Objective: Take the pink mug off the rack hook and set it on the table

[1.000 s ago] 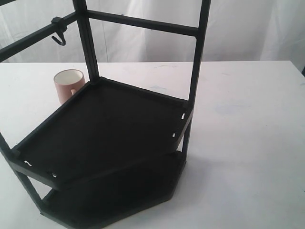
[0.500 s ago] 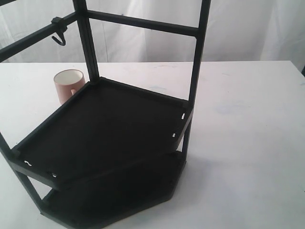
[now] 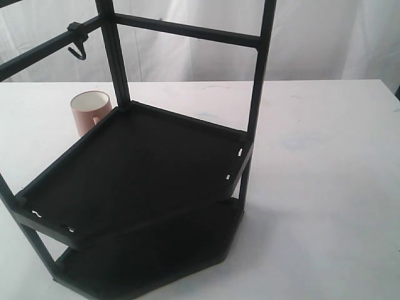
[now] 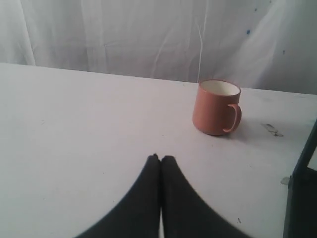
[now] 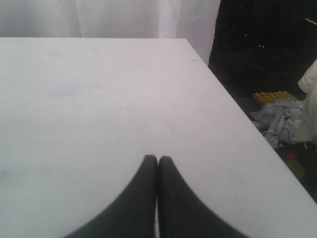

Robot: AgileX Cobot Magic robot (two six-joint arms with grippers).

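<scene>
The pink mug (image 3: 89,112) stands upright on the white table (image 3: 325,162), just left of the black rack's rear post, mouth up and handle toward the shelf. The left wrist view shows the same pink mug (image 4: 216,107) a short way beyond my left gripper (image 4: 160,157), which is shut with nothing in it. The rack hook (image 3: 76,50) hangs bare from the upper left crossbar, under its clip block. My right gripper (image 5: 157,158) is shut and empty over bare table (image 5: 99,99). Neither gripper shows in the exterior view.
The black two-shelf rack (image 3: 137,169) fills the left and middle of the exterior view. One of its posts (image 4: 301,188) borders the left wrist view. The table edge (image 5: 233,114) drops to a dark floor with clutter (image 5: 282,114). White curtains hang behind.
</scene>
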